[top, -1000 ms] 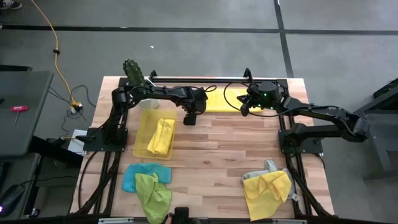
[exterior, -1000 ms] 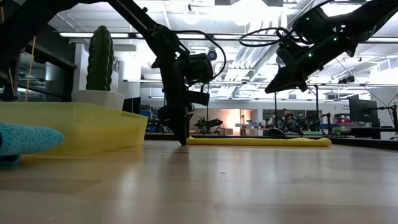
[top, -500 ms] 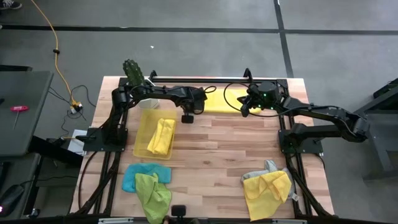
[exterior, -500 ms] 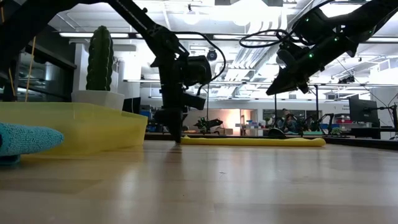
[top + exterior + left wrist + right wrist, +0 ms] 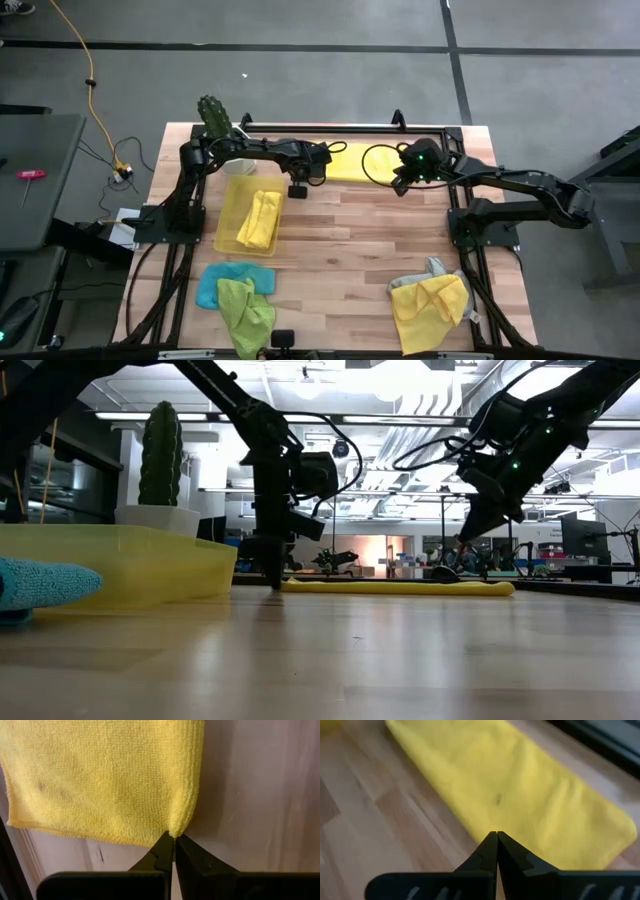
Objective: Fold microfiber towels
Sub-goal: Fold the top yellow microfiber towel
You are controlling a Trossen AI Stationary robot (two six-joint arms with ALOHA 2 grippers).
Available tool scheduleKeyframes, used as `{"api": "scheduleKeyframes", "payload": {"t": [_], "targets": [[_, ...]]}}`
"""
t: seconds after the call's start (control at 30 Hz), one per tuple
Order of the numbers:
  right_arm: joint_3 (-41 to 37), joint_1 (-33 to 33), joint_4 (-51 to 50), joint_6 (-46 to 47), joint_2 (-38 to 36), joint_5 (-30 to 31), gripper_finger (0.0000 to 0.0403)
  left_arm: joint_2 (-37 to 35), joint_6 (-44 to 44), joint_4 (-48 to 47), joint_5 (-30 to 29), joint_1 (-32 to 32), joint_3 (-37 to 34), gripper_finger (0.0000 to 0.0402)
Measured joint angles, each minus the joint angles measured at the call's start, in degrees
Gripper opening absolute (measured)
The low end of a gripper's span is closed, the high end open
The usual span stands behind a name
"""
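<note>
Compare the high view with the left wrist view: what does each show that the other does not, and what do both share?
Only the high view shows the yellow tray holding a folded yellow towel, the blue and green towels, the cactus and the right gripper.

Only the left wrist view shows the left gripper with its fingers shut on the flat yellow towel's corner.

Both show that towel on the wooden table.
</note>
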Motion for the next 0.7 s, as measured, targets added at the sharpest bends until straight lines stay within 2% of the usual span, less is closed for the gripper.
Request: {"api": "scheduleKeyframes", "payload": {"t": [0.7], "targets": [[0.0,0.0,3.2,0.0,0.0,0.1,0.0,-0.1,0.0,-2.3,0.2,0.0,0.0,0.0]]}}
